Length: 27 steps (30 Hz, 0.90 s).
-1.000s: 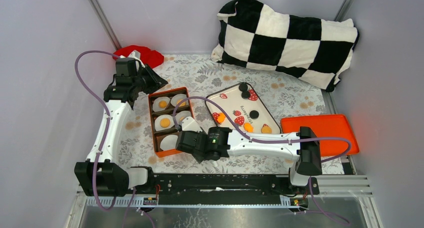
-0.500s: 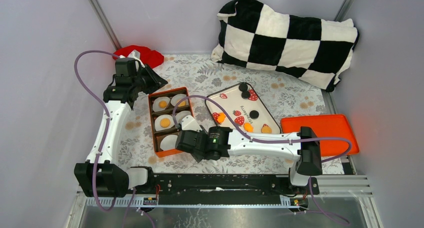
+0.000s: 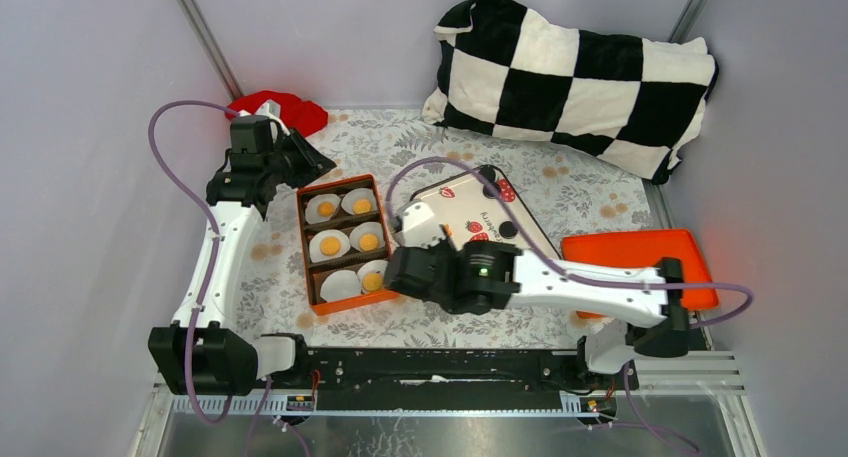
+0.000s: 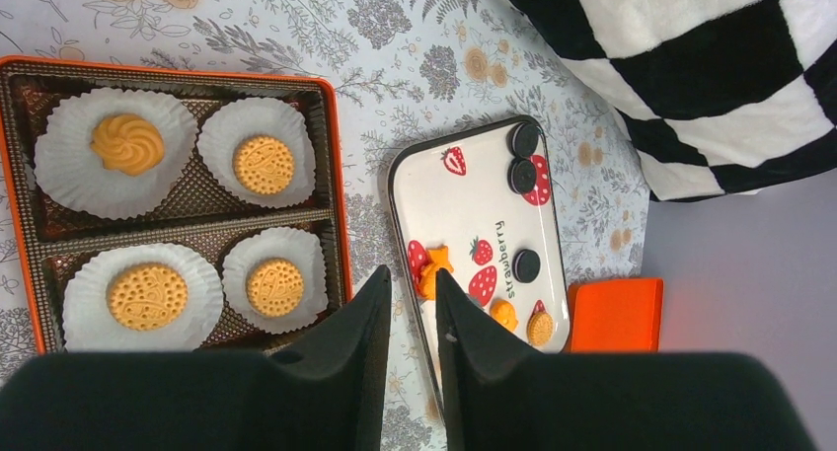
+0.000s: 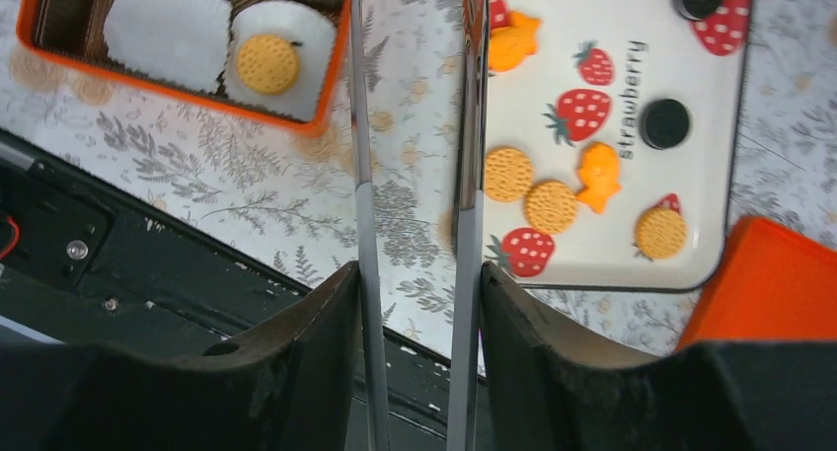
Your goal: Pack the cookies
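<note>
Cookies sit in two places at this moment: some lie loose on the white tray with the strawberry pictures, others rest in the paper cups of the orange box. On the tray, the right wrist view picks out three round golden discs near the close edge, two irregular orange pieces, and two black rounds, one cut off by the frame. Over in the box, seen from overhead, five of the six cups carry a single cookie each, and the near-left cup shows only white paper. The near-right cup holds a round golden one. Right gripper hangs over the strip of flowered tablecloth between box and tray, fingers standing well apart, only cloth showing between them, nothing gripped. Left gripper is up at the far-left side, beyond the box's far end, looking down across box and tray. Its black fingers are only a narrow slit apart, and it holds nothing. To the right of the tray sits a flat orange lid, close by the tray's near corner. A black-and-white checked pillow fills the far-right back, and a red cloth lies at the far left, behind the left gripper.
</note>
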{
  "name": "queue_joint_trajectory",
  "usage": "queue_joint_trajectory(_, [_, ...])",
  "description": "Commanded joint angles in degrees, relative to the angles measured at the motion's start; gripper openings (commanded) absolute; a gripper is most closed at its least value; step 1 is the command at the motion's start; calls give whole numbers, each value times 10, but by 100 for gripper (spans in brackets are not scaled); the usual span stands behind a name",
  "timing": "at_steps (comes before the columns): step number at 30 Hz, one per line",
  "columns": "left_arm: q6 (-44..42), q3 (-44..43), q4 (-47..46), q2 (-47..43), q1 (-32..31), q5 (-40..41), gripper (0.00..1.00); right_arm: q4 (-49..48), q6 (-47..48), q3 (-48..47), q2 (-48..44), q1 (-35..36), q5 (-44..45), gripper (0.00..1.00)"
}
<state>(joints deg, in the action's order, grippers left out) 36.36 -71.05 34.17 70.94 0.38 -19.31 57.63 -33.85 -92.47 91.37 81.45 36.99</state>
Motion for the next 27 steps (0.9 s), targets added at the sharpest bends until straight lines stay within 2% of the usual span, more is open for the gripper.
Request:
queue_joint_trajectory(1, [-2,-15,-14,2,0,-18,28,82,-76,13,-67,2,92,51])
queue_joint_trajectory(5, [2,-21,-17,13,-2,-27,28,120,-136,57,-103,-3,92,52])
queue_joint_trajectory(9, [3,-24,-17,19,-1,-26,28,123,-171,106,-131,-3,49,52])
queue_joint_trajectory(14, [6,-21,-17,19,-14,-25,28,101,-183,161,-146,-2,-9,53])
queue_joint_trajectory(27, [3,-1,-17,5,-15,-24,28,29,-185,242,-140,-3,-34,56])
